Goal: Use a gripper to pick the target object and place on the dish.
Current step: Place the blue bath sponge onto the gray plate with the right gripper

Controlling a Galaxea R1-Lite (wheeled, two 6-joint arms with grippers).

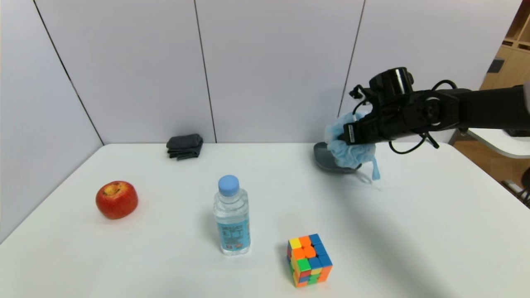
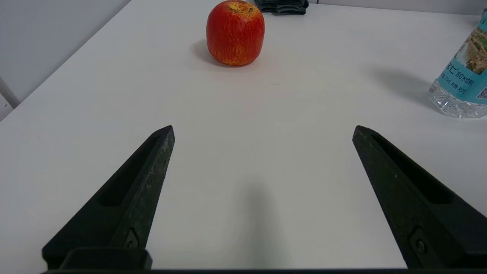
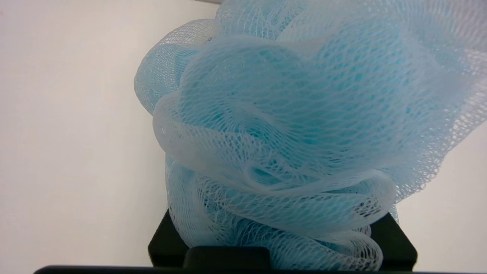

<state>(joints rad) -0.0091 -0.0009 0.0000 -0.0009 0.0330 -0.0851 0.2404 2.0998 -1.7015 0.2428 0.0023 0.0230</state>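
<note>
Soft blue mesh pouf (image 1: 347, 150), clamped in the right tool (image 1: 345, 136) above the grey dish (image 1: 322, 159), may rebound or roll off its rim upon release.

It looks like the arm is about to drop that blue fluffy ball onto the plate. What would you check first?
1. Right gripper shut on the bath pouf: ok.
2. Pouf clear of the table: ok.
3. Grey dish free of other things: cannot tell, the pouf hides much of it.
4. Pouf centred over the dish: cannot tell.
5. Ribbon loop hangs toward the dish's right edge and may land outside: not ok.
6. Left gripper parked, open, away from the dish: ok.
</note>
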